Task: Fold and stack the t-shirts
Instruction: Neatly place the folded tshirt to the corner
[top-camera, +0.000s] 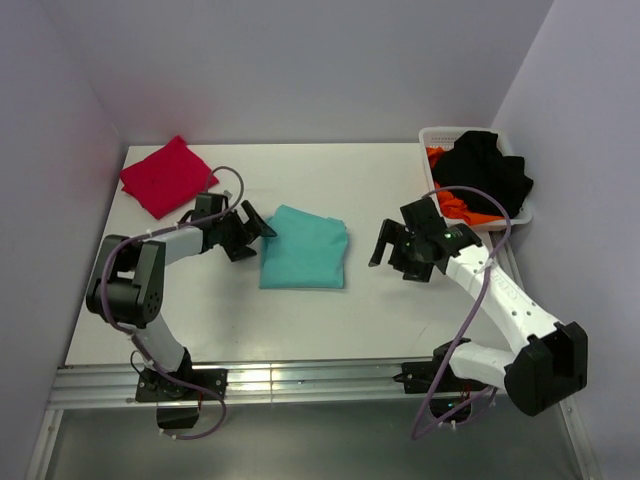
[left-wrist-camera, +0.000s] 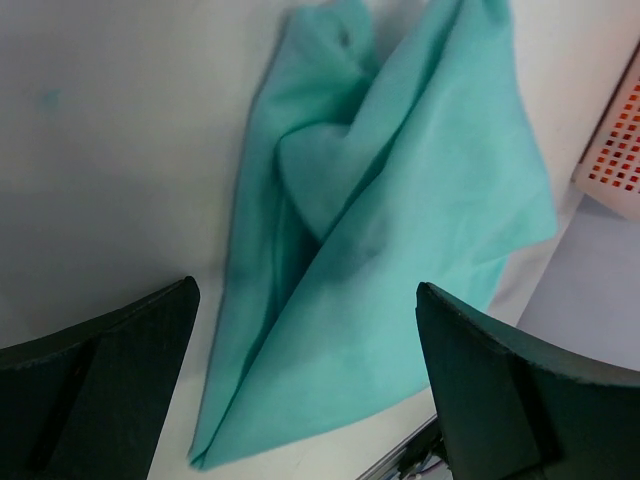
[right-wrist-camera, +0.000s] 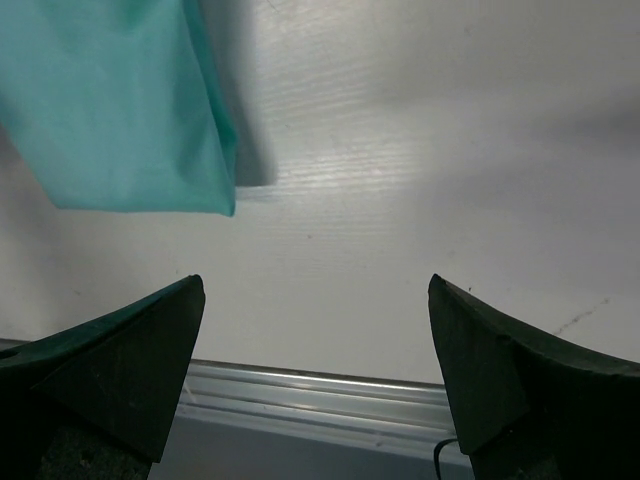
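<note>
**A:** Status of the teal t-shirt (top-camera: 304, 260) at this entry?

**B:** It was folded into a rough rectangle and lay flat on the table (top-camera: 380, 320) at the centre of the top view. The left wrist view showed soft creases and overlapping layers, so the fold was not crisp.

**A:** And the red t-shirt (top-camera: 165, 175)?

**B:** Also folded. It lay alone in the upper left of the frame, well apart from the teal one. That made two folded, with neither on top of the other.

**A:** Tools?

**B:** The left gripper (top-camera: 258, 230) sat just beside the teal shirt's left edge, jaws spread wide with nothing between them. The right gripper (top-camera: 385, 245) was to the right of the shirt and clear of it, equally wide and empty. Its wrist view showed only a corner of teal at upper left and bare tabletop.

**A:** Remaining work?

**B:** My judgement was that no stacking had been done yet, since one folded shirt had to go onto the other. The basket (top-camera: 437, 135) at upper right held a heaped black garment (top-camera: 490, 170) over an orange garment (top-camera: 455, 203), both unfolded. I could not tell whether those were t-shirts. If they were, the task was roughly at its midpoint.
</note>
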